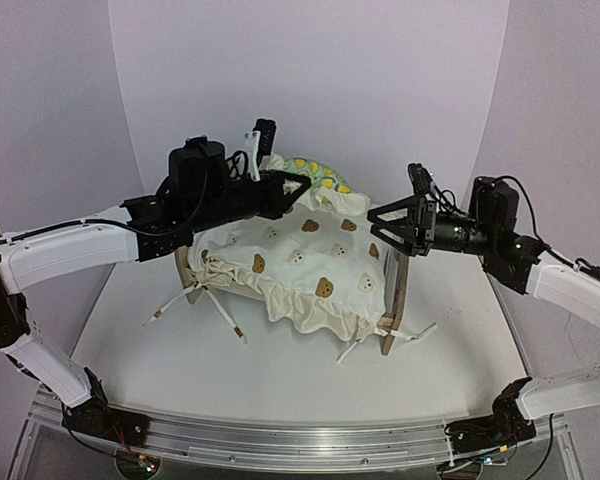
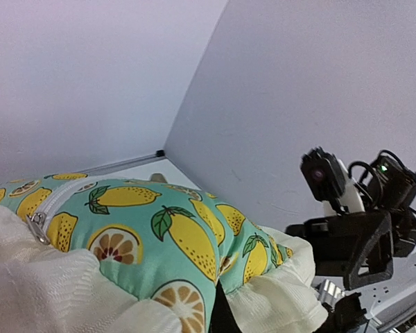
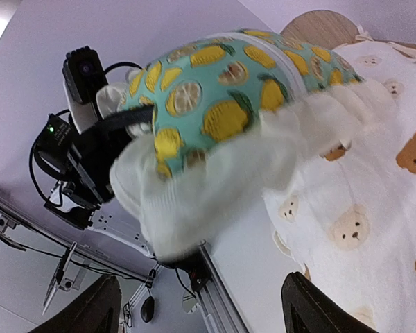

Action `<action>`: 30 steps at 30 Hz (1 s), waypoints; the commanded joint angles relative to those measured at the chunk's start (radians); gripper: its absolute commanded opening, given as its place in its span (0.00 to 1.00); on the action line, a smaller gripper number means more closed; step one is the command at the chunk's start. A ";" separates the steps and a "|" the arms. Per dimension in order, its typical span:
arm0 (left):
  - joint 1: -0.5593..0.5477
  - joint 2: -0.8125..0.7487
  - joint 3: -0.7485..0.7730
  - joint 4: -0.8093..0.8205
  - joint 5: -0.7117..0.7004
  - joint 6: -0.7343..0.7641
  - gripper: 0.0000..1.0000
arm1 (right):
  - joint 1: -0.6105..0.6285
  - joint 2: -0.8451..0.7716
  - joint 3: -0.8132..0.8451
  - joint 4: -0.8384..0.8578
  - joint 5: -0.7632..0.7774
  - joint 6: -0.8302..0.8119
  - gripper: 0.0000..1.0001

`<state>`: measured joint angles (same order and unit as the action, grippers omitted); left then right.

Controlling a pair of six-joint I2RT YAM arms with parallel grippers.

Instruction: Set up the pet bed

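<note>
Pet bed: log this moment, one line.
light-wood pet bed: cream bear-print cushion on it; lemon-print teal pillow: far end; left tool: at pillow, grip unclear; right tool: open

White arms (image 1: 70, 250), black wrists (image 1: 200, 185), cables (image 1: 525, 195)

pet bed (image 1: 395, 292): on tabletop (image 1: 280, 375), bear-print cushion (image 1: 310, 265) draped over it | lemon-print pillow (image 1: 320, 178): at bed's far end | left pincer (image 1: 300, 184): pinched on pillow's left edge | right pincer (image 1: 375, 230): spread wide, above bed's right end board
</note>
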<state>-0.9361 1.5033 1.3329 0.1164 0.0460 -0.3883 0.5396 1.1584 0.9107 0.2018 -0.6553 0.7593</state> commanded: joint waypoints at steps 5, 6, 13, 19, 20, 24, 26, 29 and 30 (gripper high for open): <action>0.141 -0.146 -0.090 -0.109 -0.144 0.103 0.00 | 0.005 -0.145 -0.115 -0.034 0.049 -0.037 0.81; 0.162 -0.155 -0.106 -0.131 -0.142 0.110 0.01 | 0.005 -0.157 -0.127 -0.038 0.054 -0.039 0.82; 0.411 -0.178 -0.240 -0.173 0.111 0.063 0.01 | 0.006 -0.210 -0.181 -0.054 0.064 -0.037 0.82; 0.467 -0.167 -0.249 -0.278 0.173 0.106 0.07 | 0.006 -0.230 -0.193 -0.072 0.065 -0.040 0.82; 0.475 -0.164 -0.243 -0.312 0.152 0.100 0.08 | 0.006 -0.231 -0.196 -0.073 0.065 -0.039 0.83; 0.510 -0.176 -0.239 -0.351 0.098 0.056 0.18 | 0.005 -0.231 -0.211 -0.074 0.077 -0.035 0.83; 0.518 -0.174 -0.213 -0.391 0.059 0.056 0.22 | 0.005 -0.228 -0.215 -0.075 0.082 -0.031 0.83; 0.523 -0.161 -0.167 -0.444 0.002 0.068 0.37 | 0.005 -0.228 -0.217 -0.083 0.093 -0.028 0.83; 0.524 -0.157 -0.159 -0.454 -0.003 0.069 0.45 | 0.005 -0.229 -0.218 -0.088 0.100 -0.028 0.83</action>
<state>-0.4229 1.3552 1.0872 -0.2701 0.1158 -0.3221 0.5396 0.9386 0.6975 0.1140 -0.5798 0.7334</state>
